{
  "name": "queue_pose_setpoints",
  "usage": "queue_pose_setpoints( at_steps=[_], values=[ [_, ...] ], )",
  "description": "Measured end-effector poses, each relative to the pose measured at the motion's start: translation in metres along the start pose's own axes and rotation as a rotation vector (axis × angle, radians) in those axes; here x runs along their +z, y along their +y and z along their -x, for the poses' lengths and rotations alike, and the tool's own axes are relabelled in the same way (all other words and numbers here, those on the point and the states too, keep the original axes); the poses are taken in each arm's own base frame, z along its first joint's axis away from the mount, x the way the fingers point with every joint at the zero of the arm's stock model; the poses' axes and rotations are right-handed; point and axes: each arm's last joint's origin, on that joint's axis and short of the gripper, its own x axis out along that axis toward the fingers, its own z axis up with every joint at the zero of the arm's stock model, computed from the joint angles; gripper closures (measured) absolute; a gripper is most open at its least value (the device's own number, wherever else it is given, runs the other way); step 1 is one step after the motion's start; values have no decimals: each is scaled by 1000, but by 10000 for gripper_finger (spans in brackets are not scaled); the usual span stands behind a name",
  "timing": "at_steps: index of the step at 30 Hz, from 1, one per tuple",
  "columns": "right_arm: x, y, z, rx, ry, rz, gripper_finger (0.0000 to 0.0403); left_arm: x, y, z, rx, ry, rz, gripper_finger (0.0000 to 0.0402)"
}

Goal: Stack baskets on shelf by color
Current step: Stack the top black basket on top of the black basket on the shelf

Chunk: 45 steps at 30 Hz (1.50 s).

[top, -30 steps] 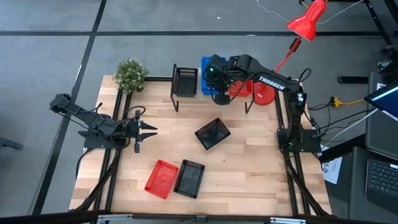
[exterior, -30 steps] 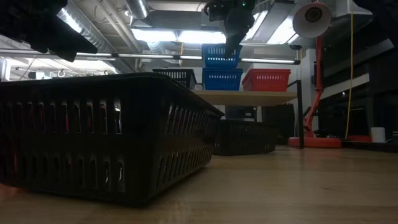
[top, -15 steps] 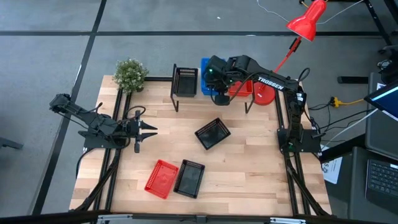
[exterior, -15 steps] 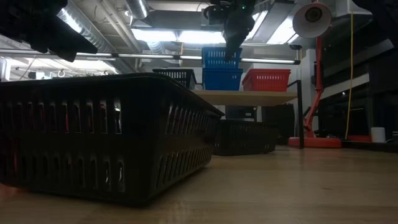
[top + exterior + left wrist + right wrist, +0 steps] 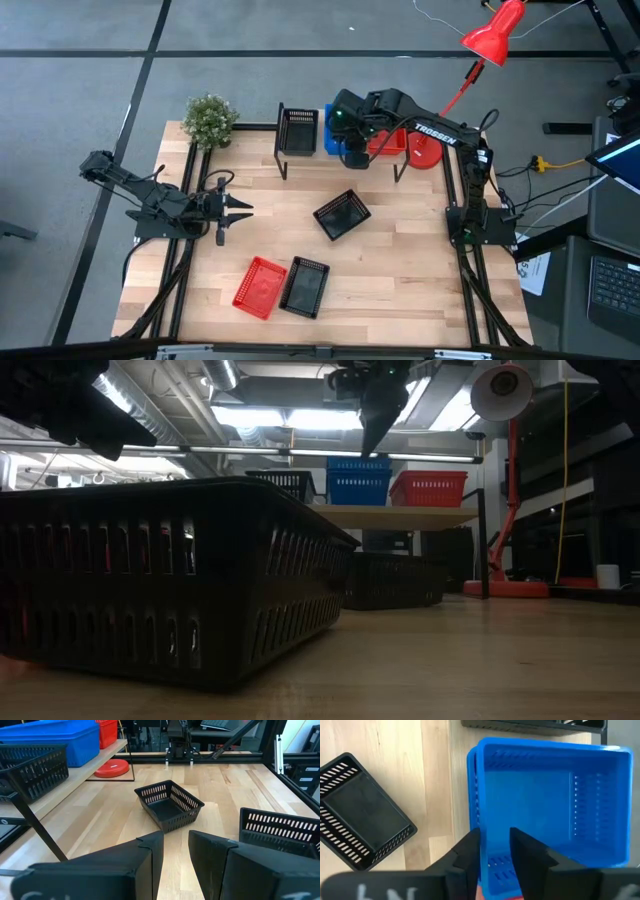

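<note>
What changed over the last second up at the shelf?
The right gripper let go of the blue plastic mesh basket, which dropped and nested into the blue one beneath on the light-wood shelf. The left gripper and the table baskets stayed put.

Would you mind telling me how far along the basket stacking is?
Done: black basket, nested blue baskets and red basket sit on the shelf. In hand: nothing; the right gripper hovers open above the blue stack, left gripper waits. Left: two black baskets and one loose red basket on the table.

Blue baskets [image 5: 545,805] nested on shelf [image 5: 400,515]
</note>
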Motion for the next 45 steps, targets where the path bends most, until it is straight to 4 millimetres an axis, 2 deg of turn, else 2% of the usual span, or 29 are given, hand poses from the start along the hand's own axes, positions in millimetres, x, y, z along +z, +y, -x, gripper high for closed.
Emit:
queue_pose_setpoints(
  at_steps=[8,13,17,22,25,27,31,34,37,41,45],
  values=[
    [10,18,32,8,-75,-108,287,0,0,0,0,2,-2,318],
    [20,50,41,138,-109,-311,286,0,0,0,0,3,2,317],
    [30,96,24,182,-100,-311,286,0,0,0,0,3,1,317],
    [38,161,-20,135,-168,-347,286,0,0,0,0,3,1,317],
    [32,194,-45,123,-193,-383,287,0,0,0,-9,3,27,317],
    [24,211,-53,101,-164,-410,290,1,-1,0,-46,-5,62,317],
    [2,236,-49,36,-20,-427,302,2,-7,-5,-101,26,106,317],
    [-16,248,-42,-25,107,-327,309,15,-11,-13,-153,79,110,320],
    [-32,252,-34,-87,222,-290,313,33,-17,-28,-212,146,101,328],
    [-51,253,-24,-197,368,-334,314,60,-22,-57,-284,295,25,334],
    [-63,264,-14,-189,322,-327,314,75,-21,-94,-271,454,-99,335]
  ],
)
